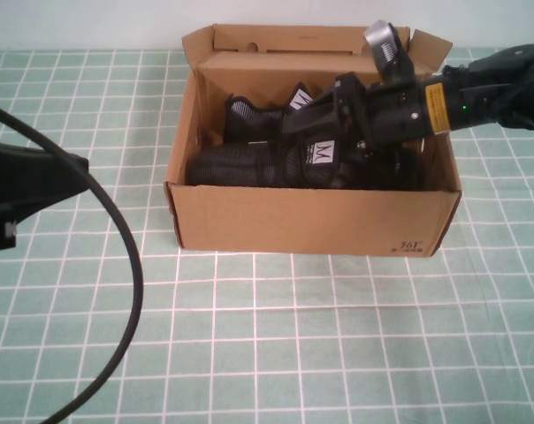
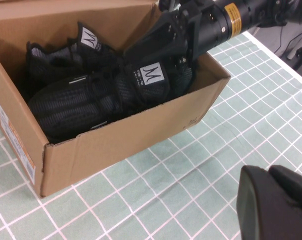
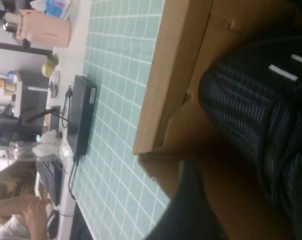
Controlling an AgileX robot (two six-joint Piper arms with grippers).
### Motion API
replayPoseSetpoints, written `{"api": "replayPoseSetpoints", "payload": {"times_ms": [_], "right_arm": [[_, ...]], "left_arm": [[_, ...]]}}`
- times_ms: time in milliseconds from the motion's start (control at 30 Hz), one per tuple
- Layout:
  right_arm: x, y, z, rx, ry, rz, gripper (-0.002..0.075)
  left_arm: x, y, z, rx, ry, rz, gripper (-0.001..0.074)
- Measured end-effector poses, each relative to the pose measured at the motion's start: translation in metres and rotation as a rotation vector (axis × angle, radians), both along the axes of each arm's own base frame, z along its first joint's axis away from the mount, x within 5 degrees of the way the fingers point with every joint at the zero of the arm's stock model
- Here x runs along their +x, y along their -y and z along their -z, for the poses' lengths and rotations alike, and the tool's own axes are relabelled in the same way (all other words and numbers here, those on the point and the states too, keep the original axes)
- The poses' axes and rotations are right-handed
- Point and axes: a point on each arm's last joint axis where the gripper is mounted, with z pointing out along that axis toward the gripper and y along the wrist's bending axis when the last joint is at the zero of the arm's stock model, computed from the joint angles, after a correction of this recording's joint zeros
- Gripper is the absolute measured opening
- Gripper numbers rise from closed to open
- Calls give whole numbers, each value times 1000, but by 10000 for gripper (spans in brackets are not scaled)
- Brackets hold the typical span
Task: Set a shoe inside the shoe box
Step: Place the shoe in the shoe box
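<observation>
An open cardboard shoe box point(image 1: 311, 221) stands at the table's middle back. Two black mesh shoes lie inside it: one along the front wall point(image 1: 249, 168), one behind it point(image 1: 249, 119). Both also show in the left wrist view, the front shoe point(image 2: 81, 102) and the rear shoe point(image 2: 66, 55). My right gripper point(image 1: 307, 119) reaches into the box from the right, open, just above the front shoe's white-labelled tongue point(image 2: 152, 75). In the right wrist view one finger point(image 3: 191, 210) stands apart from the shoe point(image 3: 261, 110). My left gripper point(image 2: 271, 172) is shut and empty, parked at the table's left point(image 1: 77, 168).
A black cable point(image 1: 130, 291) loops over the green checked tablecloth on the left. The box's flaps point(image 1: 293, 40) stand up at the back. The right wrist view shows a black power brick point(image 3: 81, 115) and a pink container point(image 3: 43, 27) beyond the table.
</observation>
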Motion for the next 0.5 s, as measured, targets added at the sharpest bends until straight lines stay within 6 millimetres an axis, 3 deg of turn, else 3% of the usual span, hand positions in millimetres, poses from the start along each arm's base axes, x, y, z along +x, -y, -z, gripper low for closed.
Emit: {"api": "replayPoseSetpoints", "payload": {"times_ms": [500], "right_arm": [[6,52,-16,37,-40,58,491]], "left_arm": [[0,0,0,-1,-4,3,-4]]}}
